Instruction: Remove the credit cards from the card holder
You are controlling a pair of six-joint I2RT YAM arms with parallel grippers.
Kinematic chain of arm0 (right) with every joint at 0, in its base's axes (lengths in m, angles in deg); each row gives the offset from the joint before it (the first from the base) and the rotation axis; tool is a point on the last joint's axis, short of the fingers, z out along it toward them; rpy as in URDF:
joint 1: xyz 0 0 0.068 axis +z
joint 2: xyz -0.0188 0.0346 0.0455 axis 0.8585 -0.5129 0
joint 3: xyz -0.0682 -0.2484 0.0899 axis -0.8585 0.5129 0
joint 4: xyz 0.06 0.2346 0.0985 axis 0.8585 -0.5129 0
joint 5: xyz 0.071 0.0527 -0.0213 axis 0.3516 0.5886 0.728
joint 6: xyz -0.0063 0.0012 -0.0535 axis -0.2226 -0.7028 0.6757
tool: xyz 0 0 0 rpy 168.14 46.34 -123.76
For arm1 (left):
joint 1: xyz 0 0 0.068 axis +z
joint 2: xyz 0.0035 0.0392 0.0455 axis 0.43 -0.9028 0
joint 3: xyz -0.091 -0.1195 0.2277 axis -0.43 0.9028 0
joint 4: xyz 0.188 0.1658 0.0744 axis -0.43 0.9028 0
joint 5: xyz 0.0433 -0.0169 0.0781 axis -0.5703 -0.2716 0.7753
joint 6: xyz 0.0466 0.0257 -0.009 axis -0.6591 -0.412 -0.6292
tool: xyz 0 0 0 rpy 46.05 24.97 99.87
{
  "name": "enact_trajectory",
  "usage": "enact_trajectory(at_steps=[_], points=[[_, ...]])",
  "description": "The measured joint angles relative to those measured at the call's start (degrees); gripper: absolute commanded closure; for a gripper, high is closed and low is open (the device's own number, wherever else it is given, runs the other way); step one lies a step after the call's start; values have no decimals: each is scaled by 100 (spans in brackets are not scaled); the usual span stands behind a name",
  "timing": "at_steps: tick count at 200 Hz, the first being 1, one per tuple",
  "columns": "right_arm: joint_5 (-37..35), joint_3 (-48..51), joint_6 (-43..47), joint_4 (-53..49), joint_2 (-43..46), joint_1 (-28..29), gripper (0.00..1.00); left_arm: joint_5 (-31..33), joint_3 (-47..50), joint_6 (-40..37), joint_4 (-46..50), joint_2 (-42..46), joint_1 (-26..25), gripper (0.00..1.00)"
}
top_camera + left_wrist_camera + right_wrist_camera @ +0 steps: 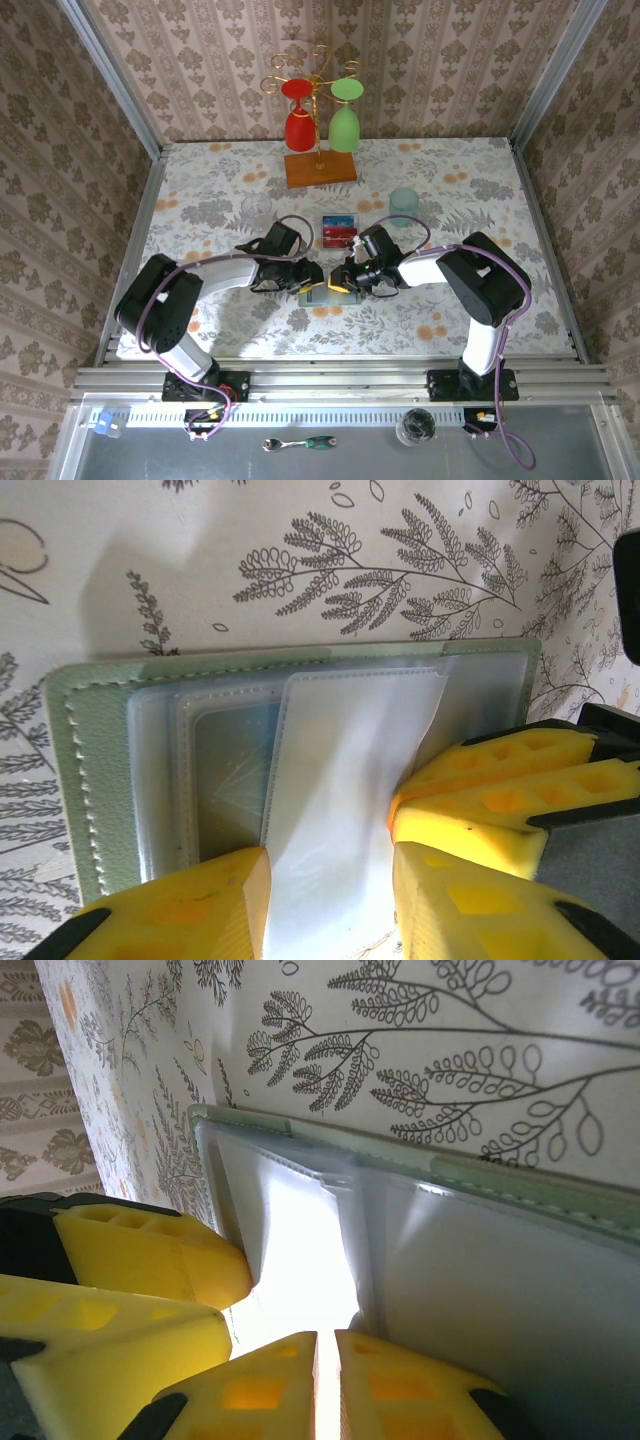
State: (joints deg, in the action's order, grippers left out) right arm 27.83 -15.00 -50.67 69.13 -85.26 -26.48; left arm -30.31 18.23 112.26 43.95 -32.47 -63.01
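— Where's the pale sage-green folding card holder [98, 780]?
— Lying open on the flowered table [480, 200], toward the middle of its near edge, between both arms.
— And the pincers?
— The left pincer [330, 862] is spread, with its yellow fingers [180, 910] either side of a clear plastic sleeve [350, 750]. The right pincer [325, 1348] is pressed together on that sleeve's edge.

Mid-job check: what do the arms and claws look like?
Left arm and right arm match: black joints, pale grey links, a purple cable looping along each. Left claw and right claw have blocky yellow fingers with recessed pockets and black backing.
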Motion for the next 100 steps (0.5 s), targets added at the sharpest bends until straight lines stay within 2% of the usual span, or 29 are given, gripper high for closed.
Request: enact_trajectory(at_steps=[100], points=[[2, 17, -2, 39, 0, 0, 87, 142, 0, 4, 48, 155, 0, 60]])
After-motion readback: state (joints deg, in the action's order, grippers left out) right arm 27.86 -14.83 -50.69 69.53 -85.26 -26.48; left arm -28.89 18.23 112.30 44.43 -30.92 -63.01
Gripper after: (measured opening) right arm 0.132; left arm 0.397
